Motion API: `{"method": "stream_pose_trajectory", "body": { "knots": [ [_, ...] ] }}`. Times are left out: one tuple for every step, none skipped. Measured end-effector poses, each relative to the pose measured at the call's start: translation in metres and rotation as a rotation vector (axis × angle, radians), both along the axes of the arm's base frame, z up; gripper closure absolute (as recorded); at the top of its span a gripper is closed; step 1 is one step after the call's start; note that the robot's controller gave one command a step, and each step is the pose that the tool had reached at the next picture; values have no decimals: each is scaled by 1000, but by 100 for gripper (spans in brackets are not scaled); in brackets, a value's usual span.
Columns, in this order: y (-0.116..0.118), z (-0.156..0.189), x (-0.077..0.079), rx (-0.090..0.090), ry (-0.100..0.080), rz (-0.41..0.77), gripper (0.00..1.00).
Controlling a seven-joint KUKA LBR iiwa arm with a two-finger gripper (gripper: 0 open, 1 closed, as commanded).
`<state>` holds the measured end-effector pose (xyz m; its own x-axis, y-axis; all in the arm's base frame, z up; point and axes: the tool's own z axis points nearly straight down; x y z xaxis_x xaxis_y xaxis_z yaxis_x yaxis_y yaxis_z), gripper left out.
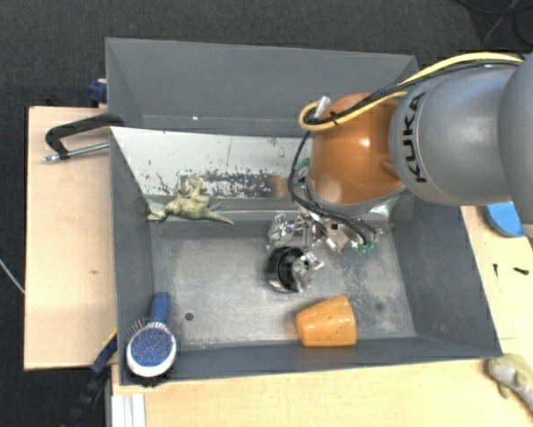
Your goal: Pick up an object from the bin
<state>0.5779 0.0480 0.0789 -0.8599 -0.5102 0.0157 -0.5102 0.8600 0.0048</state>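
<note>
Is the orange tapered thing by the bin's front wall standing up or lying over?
Lying over: the orange tapered thing rests lengthwise on the bin floor, its long side facing the camera.

cam: single overhead view | facing: down onto my grey metal bin, tilted so its far wall shows broad | range: close, bin spans most of frame | my arm enters from right

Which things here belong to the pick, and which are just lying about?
In the job: gripper, low over the middle of the bin; orange cup, nearest it, so a possible pick.
Lying about: toy dinosaur at the back wall; blue brush in the front left corner.
</note>
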Motion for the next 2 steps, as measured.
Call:
{"method": "stream_pose_trajectory", "body": {
  "knots": [
    [1,35,2,6,-25,-1,100],
    [3,83,5,6,-27,-2,100]
  ]
}}
